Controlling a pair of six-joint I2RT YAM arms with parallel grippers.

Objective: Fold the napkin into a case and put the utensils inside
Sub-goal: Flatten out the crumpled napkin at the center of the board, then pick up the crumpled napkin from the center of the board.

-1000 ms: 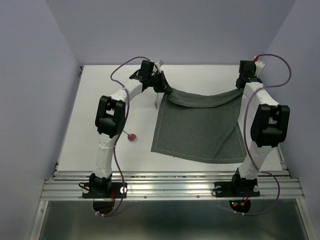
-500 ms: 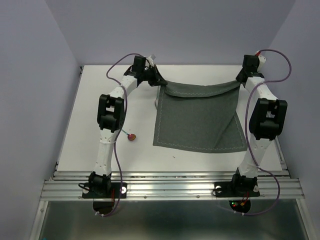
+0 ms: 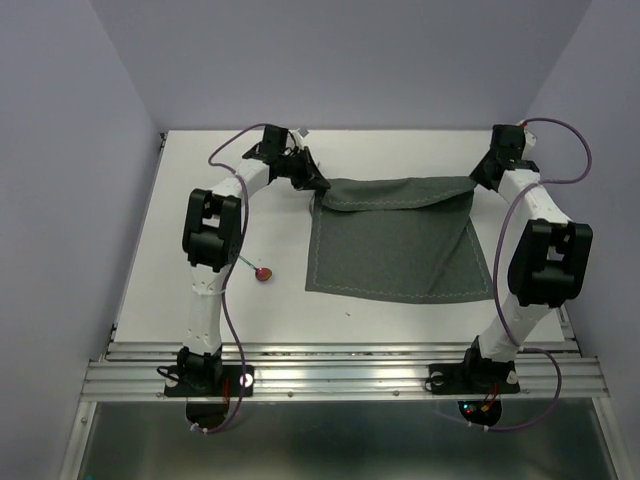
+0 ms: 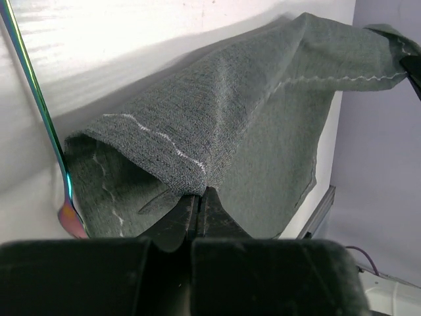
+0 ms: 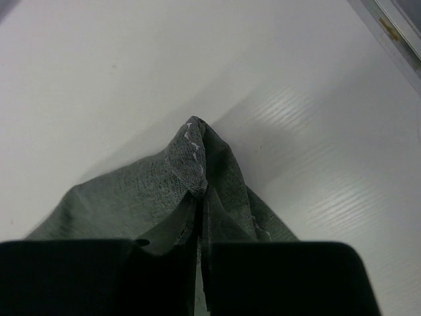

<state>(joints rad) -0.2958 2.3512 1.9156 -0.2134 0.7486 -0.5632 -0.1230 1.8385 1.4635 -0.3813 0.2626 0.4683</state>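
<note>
The dark grey napkin (image 3: pixel 400 250) lies in the middle of the table, its far edge doubled over in a narrow flap (image 3: pixel 395 193). My left gripper (image 3: pixel 318 184) is shut on the far left corner, and the jaws pinch the cloth (image 4: pixel 197 125) at their tips (image 4: pixel 200 194). My right gripper (image 3: pixel 479 178) is shut on the far right corner (image 5: pixel 197 151), fingertips (image 5: pixel 200 192) pressed together on the fabric. The red-bowled spoon (image 3: pixel 262 274) with its teal handle lies left of the napkin. A slim shiny utensil (image 4: pixel 38 108) lies beside the napkin's left edge.
The white table (image 3: pixel 190 200) ends at a metal rail (image 3: pixel 340 365) on the near side, where both arm bases stand. Lilac walls close in the back and sides. The table's right edge (image 3: pixel 562 320) runs just beyond the right arm.
Both grippers have shifted slightly with the napkin's far corners. The cloth was hanging and sagging between them; now it is stretched flatter on the table.
</note>
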